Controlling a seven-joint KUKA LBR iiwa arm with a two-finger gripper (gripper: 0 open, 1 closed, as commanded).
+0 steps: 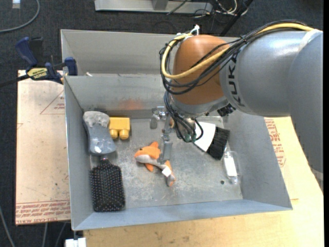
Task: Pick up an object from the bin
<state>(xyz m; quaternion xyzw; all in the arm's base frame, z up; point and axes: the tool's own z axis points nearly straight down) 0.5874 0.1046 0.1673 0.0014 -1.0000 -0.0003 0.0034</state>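
My gripper [166, 153] hangs below the orange wrist cover, near the middle of the bin. It comes down onto an orange and white toy fish [147, 155] lying on the bin floor, at the fish's right side. The fish's white and orange tail end [168, 177] points toward the front. A yellow block [119, 127] lies to the left of the gripper, apart from it. Just right of the gripper sits a white brush with black bristles [213, 140], partly hidden under the arm.
Along the left wall a grey object with a speckled, whitish top lies behind a black bristled hairbrush at the front left. A small white piece [230, 166] lies at the right. The arm covers the back right of the bin.
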